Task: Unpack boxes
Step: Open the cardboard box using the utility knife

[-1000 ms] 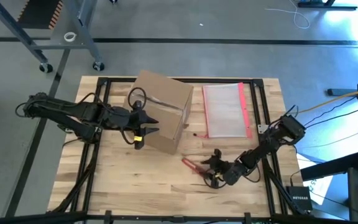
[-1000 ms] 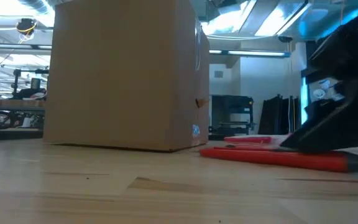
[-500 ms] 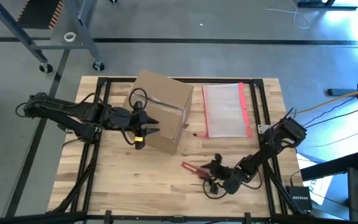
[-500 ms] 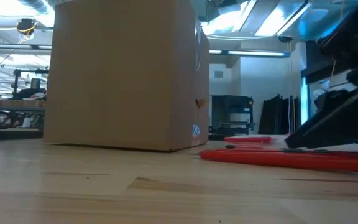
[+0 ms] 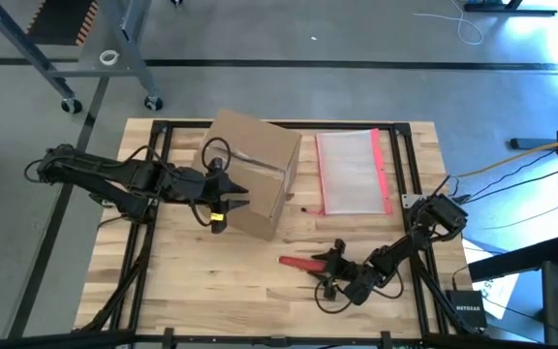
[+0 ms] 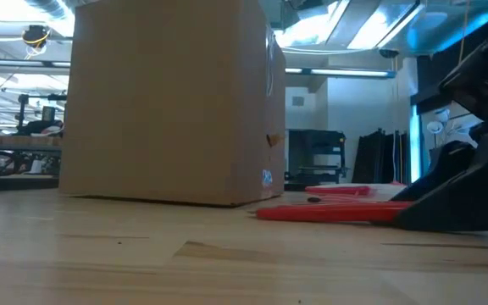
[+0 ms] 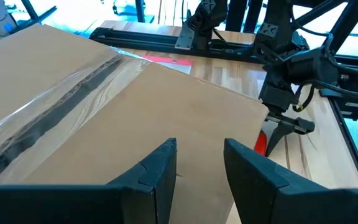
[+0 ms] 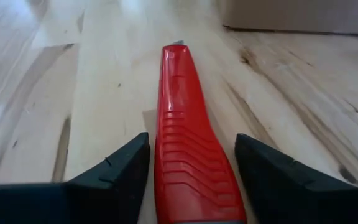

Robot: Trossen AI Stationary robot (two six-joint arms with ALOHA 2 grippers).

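The brown cardboard box (image 5: 252,170) stands on its base at the table's far middle, its taped top (image 7: 98,99) up. My left gripper (image 5: 241,197) hovers open over the box's near-left top edge (image 7: 201,167), touching nothing. A red cutter (image 5: 296,261) lies low over the wood near the table's front. My right gripper (image 5: 333,269) is part open around it from the right. In the low view the cutter (image 6: 329,213) runs level just over the tabletop; I cannot tell whether it rests on the wood. My right gripper has the red cutter's ribbed handle end (image 8: 194,186) between its two open fingers (image 8: 120,168). The fingers come from the table's right, slanting down, and lie along the cutter. The cutter's tip (image 8: 174,46) points toward the table's left, close to the wood.
A clear pouch with a pink-red zip edge (image 5: 352,174) lies flat at the far right. Black frame rails (image 5: 405,174) run round the table's edges. Bare wood (image 5: 192,281) spreads at the near left.
My right gripper has sunk and shifted a little toward the table's near edge, turning as it went. The cutter has come with it: its tip has swung from slanting toward the far left to pointing at the table's left, lower over the wood.
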